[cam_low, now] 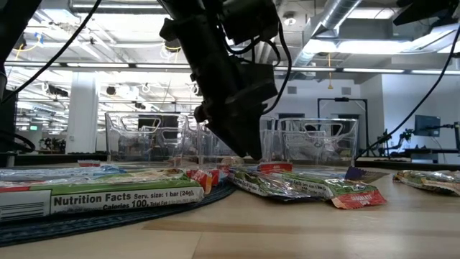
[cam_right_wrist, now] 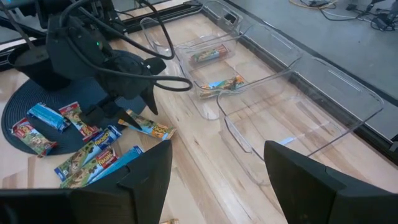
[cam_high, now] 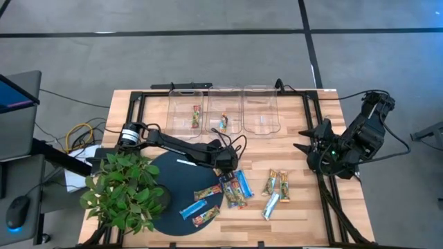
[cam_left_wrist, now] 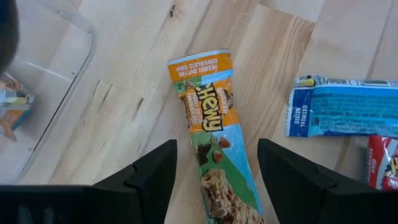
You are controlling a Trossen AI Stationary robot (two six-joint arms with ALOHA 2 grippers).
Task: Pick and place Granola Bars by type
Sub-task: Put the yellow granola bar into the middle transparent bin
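Observation:
An orange and green granola bar (cam_left_wrist: 214,124) lies flat on the wooden table, just beyond the dark round mat (cam_high: 173,166); it also shows in the right wrist view (cam_right_wrist: 149,127). My left gripper (cam_left_wrist: 214,180) is open and low over it, one finger on either side of the bar's near half, touching nothing; it shows at the table's middle in the high view (cam_high: 225,162). A blue bar (cam_left_wrist: 342,115) and a red bar (cam_left_wrist: 382,162) lie beside it. Several more bars (cam_high: 277,183) lie on the table and the mat. My right gripper (cam_right_wrist: 214,180) is open and empty at the table's right edge (cam_high: 325,149).
Three clear bins stand in a row at the far edge: the left one (cam_high: 181,104) holds a red-brown bar, the middle one (cam_high: 225,97) an orange and green bar, and the third (cam_high: 259,104) stands to their right. A potted plant (cam_high: 124,190) stands at the near left.

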